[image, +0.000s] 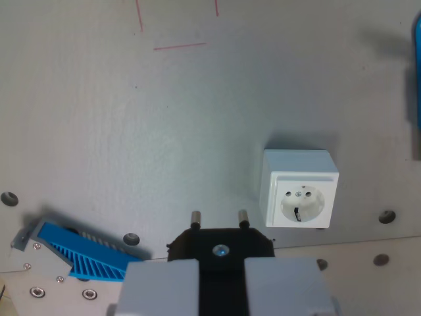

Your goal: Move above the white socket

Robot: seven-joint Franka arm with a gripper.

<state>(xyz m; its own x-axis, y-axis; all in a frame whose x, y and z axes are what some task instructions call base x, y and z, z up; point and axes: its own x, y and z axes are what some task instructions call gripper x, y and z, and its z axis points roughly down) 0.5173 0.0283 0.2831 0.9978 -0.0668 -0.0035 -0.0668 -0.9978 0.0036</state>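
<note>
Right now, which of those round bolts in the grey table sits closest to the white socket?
The bolt at the white socket's lower edge, partly hidden by it; the others lie lower, to the wrist view's right or far left.

One view was supplied, taken from a camera mounted on the wrist. It looked steeply down onto a grey work surface (164, 131), from moderate height. The gripper (220, 280) filled the bottom centre of the frame, close to the lens, with a black plug (220, 247) between its grey fingers (161, 286), the two pins pointing toward the top of the frame. The white socket (299, 189) lay at the wrist view's right of centre, seen from above and slightly from the front. Red lines (179, 46) sat at the upper edge, farthest from the camera. A blue part (85, 253) occupied the lower left. No second view was available for comparison.
</note>
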